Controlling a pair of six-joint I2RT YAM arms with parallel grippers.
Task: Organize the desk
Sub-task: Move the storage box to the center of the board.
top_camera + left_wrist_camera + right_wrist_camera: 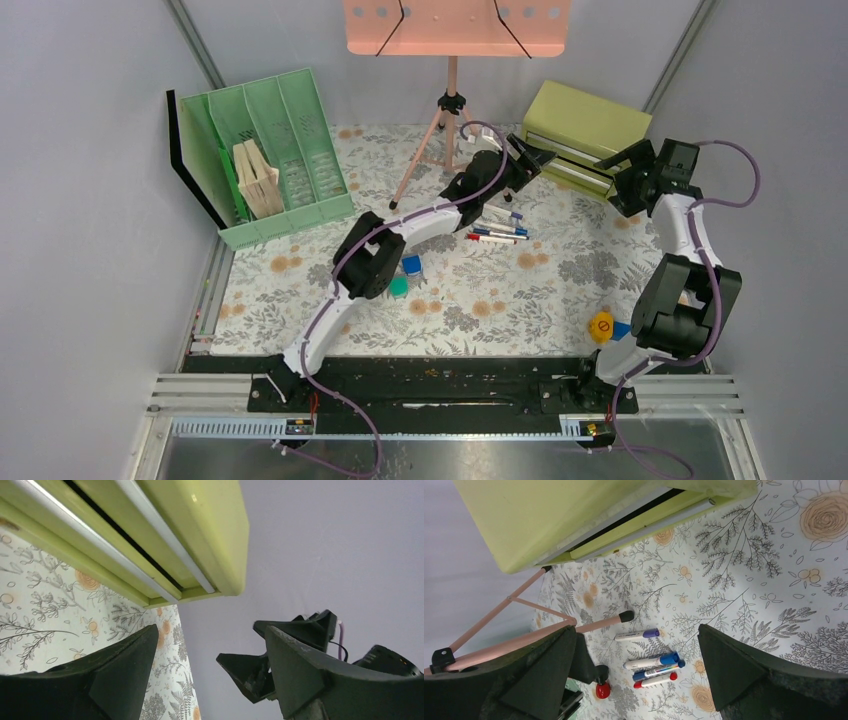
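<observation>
right wrist, desk [749,580] under spread r fingers [744,675]

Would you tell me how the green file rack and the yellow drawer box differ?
The file rack is mint green; the drawer box is yellow-green. The file rack has open slots; the drawer box has a solid top. The file rack stands far left, the drawer box far right. Both sit on the desk.

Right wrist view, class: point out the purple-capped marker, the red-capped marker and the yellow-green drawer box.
purple-capped marker [637,635], right wrist view, on its white barrel.
red-capped marker [655,680], right wrist view, on its white barrel.
yellow-green drawer box [574,515], right wrist view, on its plain outer panel.
</observation>
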